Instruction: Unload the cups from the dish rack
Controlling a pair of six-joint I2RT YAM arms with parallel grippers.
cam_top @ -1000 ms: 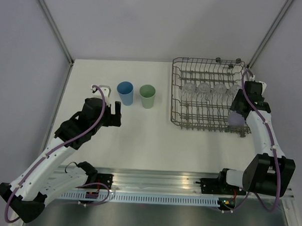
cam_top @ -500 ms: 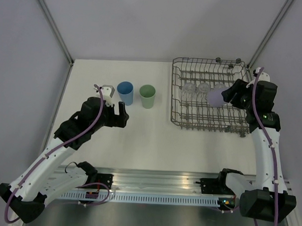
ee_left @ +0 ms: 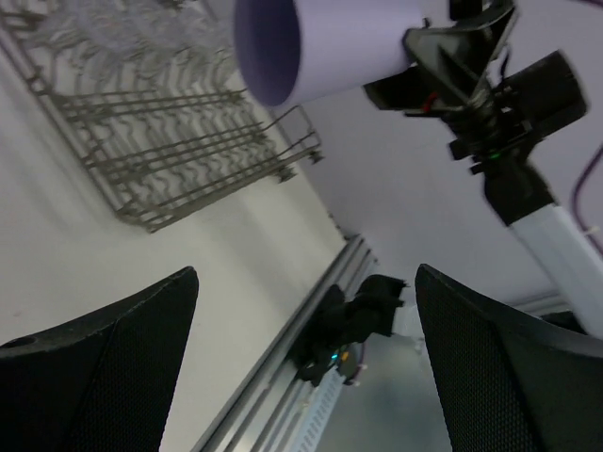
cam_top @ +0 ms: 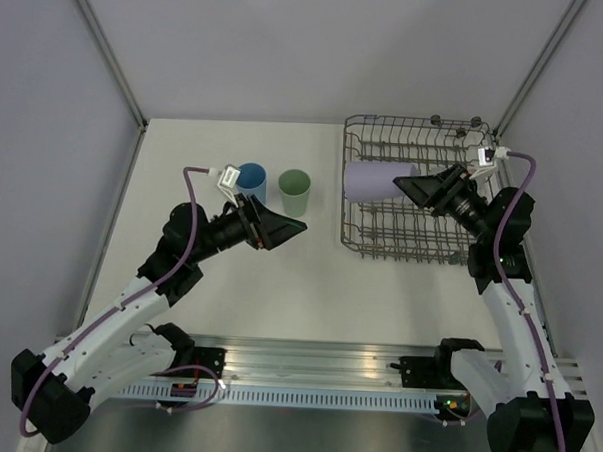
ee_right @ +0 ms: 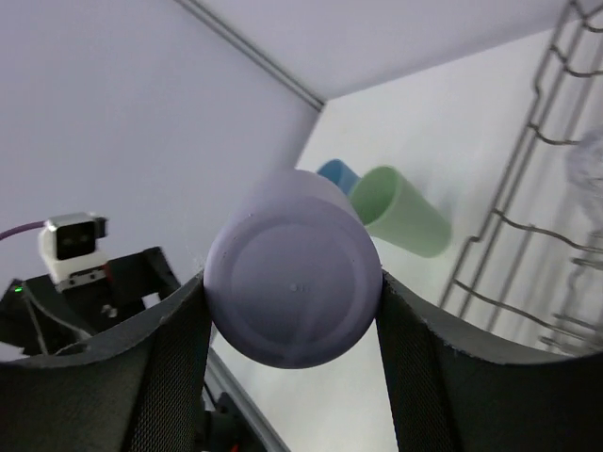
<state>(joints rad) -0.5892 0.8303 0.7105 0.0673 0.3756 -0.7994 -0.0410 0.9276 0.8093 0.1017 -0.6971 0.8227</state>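
My right gripper (cam_top: 419,185) is shut on the lavender cup (cam_top: 376,180), held sideways above the left part of the grey wire dish rack (cam_top: 353,234), mouth pointing left. Its base fills the right wrist view (ee_right: 293,282), and it shows in the left wrist view (ee_left: 325,42). The blue cup (cam_top: 249,186) and pale green cup (cam_top: 294,192) stand upright on the table left of the rack. Clear glasses in the rack show only faintly (ee_left: 113,19). My left gripper (cam_top: 286,227) is open and empty, raised above the table, pointing right toward the lavender cup.
The rack (ee_left: 179,141) stands at the back right of the white table (cam_top: 279,285). Metal rails (cam_top: 315,372) run along the near edge. Grey walls with slanted frame bars close the back and sides.
My right gripper has lifted the lavender cup out of the rack's right end and swung it left, turning it sideways. My left arm has turned its gripper to the right, off the table.
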